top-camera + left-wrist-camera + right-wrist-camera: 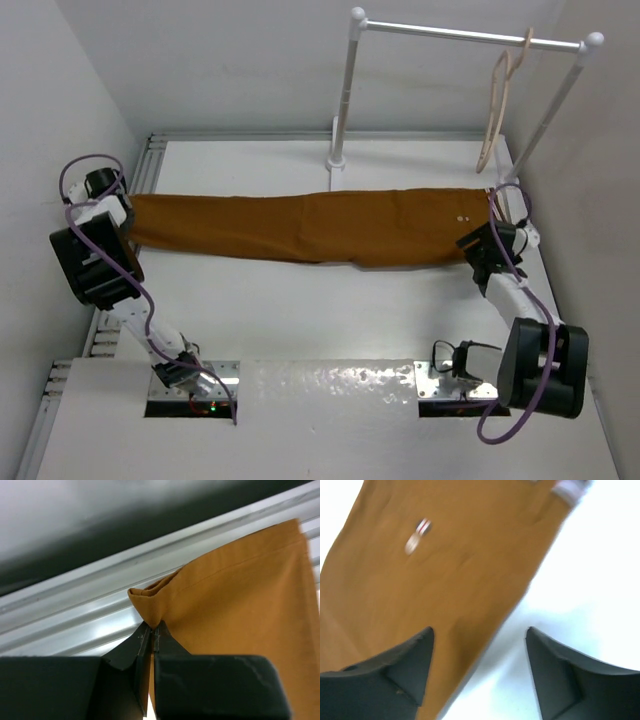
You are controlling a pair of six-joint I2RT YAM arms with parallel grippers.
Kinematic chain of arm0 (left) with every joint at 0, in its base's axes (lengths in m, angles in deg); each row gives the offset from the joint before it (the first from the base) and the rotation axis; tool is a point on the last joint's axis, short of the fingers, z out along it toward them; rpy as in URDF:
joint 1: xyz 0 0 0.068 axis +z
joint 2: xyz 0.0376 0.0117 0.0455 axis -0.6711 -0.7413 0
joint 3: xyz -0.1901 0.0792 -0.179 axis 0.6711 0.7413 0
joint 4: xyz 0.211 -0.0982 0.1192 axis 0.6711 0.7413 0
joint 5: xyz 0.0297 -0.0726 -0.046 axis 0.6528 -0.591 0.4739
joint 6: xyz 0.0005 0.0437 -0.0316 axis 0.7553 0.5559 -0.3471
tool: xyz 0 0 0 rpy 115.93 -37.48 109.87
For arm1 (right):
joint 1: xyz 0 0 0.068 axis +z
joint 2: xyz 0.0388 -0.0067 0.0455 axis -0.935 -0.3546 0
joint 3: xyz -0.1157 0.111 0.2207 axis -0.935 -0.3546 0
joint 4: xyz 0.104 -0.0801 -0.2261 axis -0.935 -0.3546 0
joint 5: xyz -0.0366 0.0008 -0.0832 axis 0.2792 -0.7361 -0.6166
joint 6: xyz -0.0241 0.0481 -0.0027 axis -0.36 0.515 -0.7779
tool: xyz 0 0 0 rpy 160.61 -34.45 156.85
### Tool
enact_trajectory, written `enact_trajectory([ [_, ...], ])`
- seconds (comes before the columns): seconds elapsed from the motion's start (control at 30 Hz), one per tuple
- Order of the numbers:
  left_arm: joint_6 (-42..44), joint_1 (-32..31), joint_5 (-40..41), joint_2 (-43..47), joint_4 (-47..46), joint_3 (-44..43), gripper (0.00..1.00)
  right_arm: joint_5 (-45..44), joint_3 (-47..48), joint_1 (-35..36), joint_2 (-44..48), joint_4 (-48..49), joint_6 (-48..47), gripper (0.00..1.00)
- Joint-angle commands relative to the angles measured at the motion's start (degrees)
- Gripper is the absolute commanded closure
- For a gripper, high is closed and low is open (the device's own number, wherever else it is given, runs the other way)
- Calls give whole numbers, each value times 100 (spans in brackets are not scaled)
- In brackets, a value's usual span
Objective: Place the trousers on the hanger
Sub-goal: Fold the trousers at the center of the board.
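Note:
The rust-brown trousers (310, 225) lie stretched left to right across the table. My left gripper (122, 215) is shut on the hem end at the far left; the left wrist view shows the cloth (240, 595) pinched between the fingertips (151, 630). My right gripper (478, 245) is open at the waistband end, over the lower edge of the cloth (420, 580), with a small light button (413, 544) showing. The pale beige hanger (497, 105) hangs by its hook on the white rail (470, 35) at the back right.
The rail's uprights (343, 100) stand on the table behind the trousers. Grey walls close in left and right. An aluminium frame rail (100, 580) runs along the table's left edge by my left gripper.

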Motion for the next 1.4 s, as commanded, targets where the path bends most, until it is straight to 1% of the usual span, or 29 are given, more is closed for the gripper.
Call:
enact_trajectory([
  [0.0,15,-43,347,-83,124,-523,100,-508,-3,-599,168,-4,227,25],
  [0.13,85,-43,549,-294,257,-611,100,185,-135,-1355,-306,347,534,22],
  [0.17,50,-43,533,-329,257,-628,100,370,-144,-1436,-429,513,561,20],
  [0.2,6,-43,471,-338,274,-672,97,693,-118,-1498,-639,567,553,19],
  [0.27,-186,-52,182,-260,389,-830,87,819,-135,-1534,-746,576,640,17],
  [0.3,-231,-69,42,-172,276,-831,79,916,-205,-1542,-781,681,684,16],
  [0.37,-380,-139,-302,144,170,-804,69,995,-285,-1551,-860,875,815,13],
  [0.47,-433,-534,-522,496,116,-875,68,1048,-179,-1569,-1282,1006,991,13],
  [0.53,-303,-1174,-426,767,38,-831,69,1066,-136,-1577,-1563,1260,1105,13],
  [0.57,-276,-1734,-347,839,29,-805,72,979,-109,-1577,-1668,1279,1167,16],
  [0.63,-197,-2343,-390,1128,-207,-489,74,821,-65,-1595,-1924,1402,1299,21],
  [0.67,-179,-2659,-512,1208,-348,-331,75,802,-65,-1595,-2011,1489,1369,24],
  [0.7,-179,-3245,-783,1269,-506,-138,75,802,-56,-1595,-2099,1638,1413,42],
  [0.73,-266,-3460,-934,1253,-429,-128,75,820,-30,-1604,-2265,1709,1492,50],
  [0.77,-319,-3801,-1275,1226,-385,-67,76,820,-30,-1595,-2345,1788,1554,66],
  [0.8,-337,-3944,-1435,1200,-402,-14,76,829,14,-1604,-2407,1833,1589,75],
  [0.87,-381,-4355,-1489,1226,-385,109,76,759,5,-1604,-2382,1720,1572,91],
  [0.9,-459,-4497,-1454,1304,-419,179,76,732,-186,-1595,-2268,1710,1572,100],
  [0.93,-469,-4647,-1428,1366,-489,241,76,636,-336,-1604,-1893,1745,1581,100],
  [0.97,-495,-4970,-1280,1401,-594,302,76,548,-494,-1604,-1663,1754,1607,100],
  [1.03,-617,-5297,-1016,1419,-613,286,76,469,-925,-1604,-1101,1588,1581,100],
  [1.07,-688,-5586,-858,1419,-761,355,76,399,-1066,-1595,-472,1474,1563,100],
  [1.1,-828,-5719,-674,1385,-893,434,76,398,-1328,-1595,-126,1177,1502,100],
  [1.13,-899,-5825,-654,1332,-1051,513,77,363,-1444,-1595,208,1026,1450,100],
  [1.17,-960,-6000,-680,1262,-1227,592,78,328,-1549,-1604,890,824,1388,100],
  [1.23,-1084,-6142,-751,955,-1228,602,79,30,-1735,-1595,1483,174,1151,99],
  [1.27,-1119,-6264,-786,875,-1263,663,79,-119,-1735,-1604,1703,-63,1028,88],
  [1.33,-1145,-6414,-725,813,-1386,838,79,-454,-1682,-1604,1916,-539,834,53],
  [1.37,-1145,-6598,-655,839,-1543,1013,79,-533,-1682,-1604,1916,-618,825,26],
])
